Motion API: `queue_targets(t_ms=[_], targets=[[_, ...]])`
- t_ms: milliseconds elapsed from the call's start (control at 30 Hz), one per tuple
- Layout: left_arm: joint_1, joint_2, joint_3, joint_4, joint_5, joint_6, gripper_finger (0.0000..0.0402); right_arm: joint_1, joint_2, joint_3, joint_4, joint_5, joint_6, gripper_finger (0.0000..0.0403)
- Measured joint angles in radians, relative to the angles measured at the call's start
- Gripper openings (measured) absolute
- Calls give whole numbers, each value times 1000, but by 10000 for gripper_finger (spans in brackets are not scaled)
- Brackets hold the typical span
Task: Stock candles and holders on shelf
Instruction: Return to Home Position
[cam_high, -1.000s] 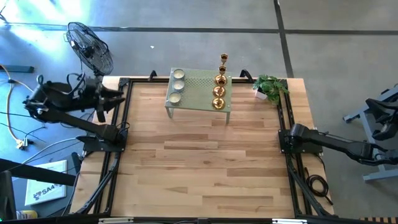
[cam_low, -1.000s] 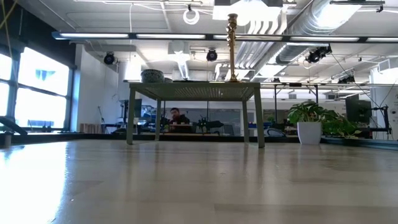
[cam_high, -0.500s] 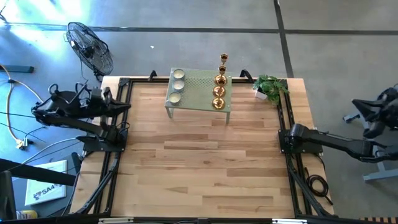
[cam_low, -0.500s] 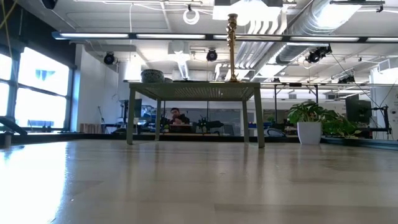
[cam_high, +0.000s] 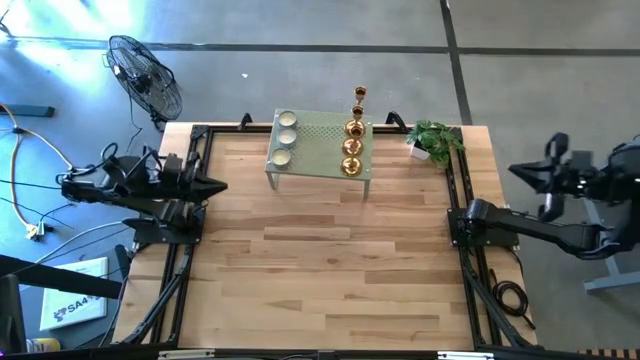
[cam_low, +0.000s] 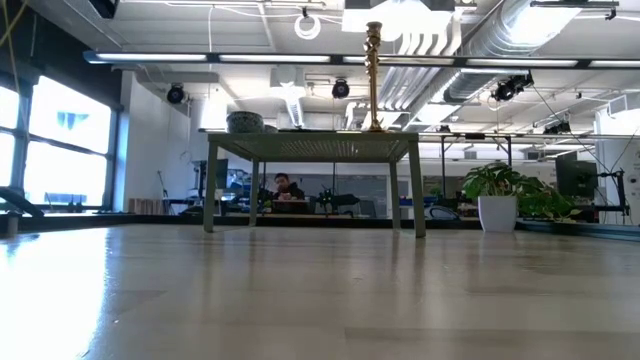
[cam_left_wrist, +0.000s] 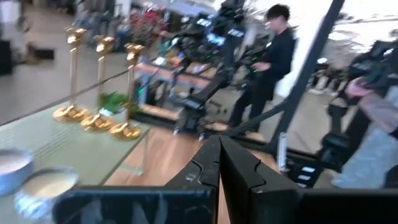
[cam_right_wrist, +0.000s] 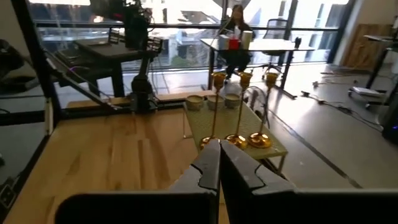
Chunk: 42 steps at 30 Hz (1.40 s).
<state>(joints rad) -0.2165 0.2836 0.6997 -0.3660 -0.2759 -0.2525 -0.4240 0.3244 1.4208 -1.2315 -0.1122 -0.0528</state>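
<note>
Both arms have swung in toward the desk (cam_high: 320, 260) since a second ago. The left pincer (cam_left_wrist: 219, 144), then folded back beyond the left rail, now points in at the desk's left edge. The right pincer (cam_right_wrist: 219, 149), then at the right edge of the high view, now hangs off the right side, aimed at the desk. Each pincer has its two fingers pressed tip to tip, with only a thin seam between them, and holds and touches nothing.

The shelf (cam_high: 320, 140) stands unmoved at the far middle of the desk, well apart from both pincers. On its left end the three candles (cam_high: 286, 137) sit in a row running front to back. On its right end the three holders (cam_high: 351, 146) stand in a matching row, all about equally tall, rising well above the shelf top in the low view.

A potted plant (cam_high: 434, 140) stands on the desk near the shelf's right end. A person (cam_low: 285, 187) sits in the room behind.
</note>
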Motion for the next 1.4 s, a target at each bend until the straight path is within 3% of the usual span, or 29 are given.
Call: queue_targets(t_ms=[400,600,733,933,1400], targets=[[0,0,-222,315,101,-29,0,0,-25,-227,297,-218,-16,0],[0,-1,-289,350,109,-58,0,0,-26,-297,328,-239,-6,0],[0,-15,-329,378,125,-66,0,0,-26,-315,351,-243,43,0],[0,-87,-407,460,141,-76,0,0,-26,-319,460,-339,92,0],[0,-138,-627,726,218,-67,0,0,-26,-319,492,-352,145,0]])
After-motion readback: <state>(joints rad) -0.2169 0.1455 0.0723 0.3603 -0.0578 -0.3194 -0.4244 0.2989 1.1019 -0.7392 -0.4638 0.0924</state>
